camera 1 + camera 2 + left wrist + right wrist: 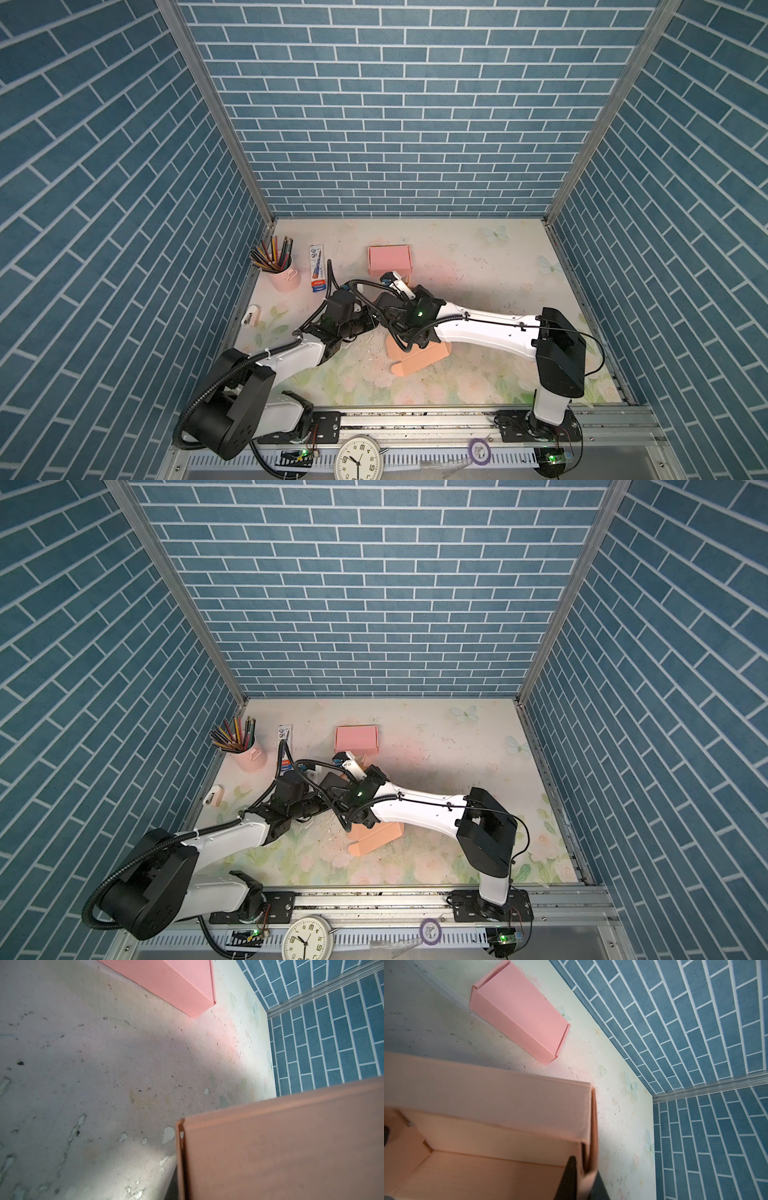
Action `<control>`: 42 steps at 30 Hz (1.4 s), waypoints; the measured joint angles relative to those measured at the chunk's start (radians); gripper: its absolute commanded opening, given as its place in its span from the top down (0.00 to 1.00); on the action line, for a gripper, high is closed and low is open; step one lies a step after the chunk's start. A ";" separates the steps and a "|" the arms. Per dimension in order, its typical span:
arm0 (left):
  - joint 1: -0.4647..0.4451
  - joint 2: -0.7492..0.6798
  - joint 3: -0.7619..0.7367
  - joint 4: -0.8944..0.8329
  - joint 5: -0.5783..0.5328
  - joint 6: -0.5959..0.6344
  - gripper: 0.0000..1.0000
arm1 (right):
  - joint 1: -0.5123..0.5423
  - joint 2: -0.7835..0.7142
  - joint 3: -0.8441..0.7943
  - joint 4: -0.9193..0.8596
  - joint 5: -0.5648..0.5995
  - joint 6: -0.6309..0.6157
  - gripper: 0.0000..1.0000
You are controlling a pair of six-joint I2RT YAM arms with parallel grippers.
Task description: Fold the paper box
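Right wrist view: my right jaws are clamped on a folded side wall of the peach box (500, 1172), with the wall pinched between them. My left jaws are closed but hidden behind a box panel, so I cannot tell whether they pinch it. The peach box is held up off the surface (436, 1028) at the right jaws. A pink box (519, 1014) lies beyond them. Print on the pen pack (317, 266), past the left jaws, is too small to read.

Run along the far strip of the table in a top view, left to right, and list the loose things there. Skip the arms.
pink cup of coloured pencils → blue-and-white pen packet → closed pink box
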 measured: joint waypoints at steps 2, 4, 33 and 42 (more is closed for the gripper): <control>0.000 0.000 0.000 0.000 0.000 0.000 0.89 | 0.001 0.000 0.000 0.003 0.002 -0.001 0.97; 0.000 0.000 0.000 0.000 0.000 0.000 0.89 | 0.001 0.000 0.000 0.006 0.003 0.000 1.00; -0.003 -0.001 -0.001 0.019 -0.079 0.121 0.89 | 0.034 -0.306 -0.201 0.142 -0.193 0.027 0.52; -0.053 -0.004 0.024 0.002 -0.174 0.319 0.89 | -0.099 -0.616 -0.285 0.285 -0.445 0.045 0.48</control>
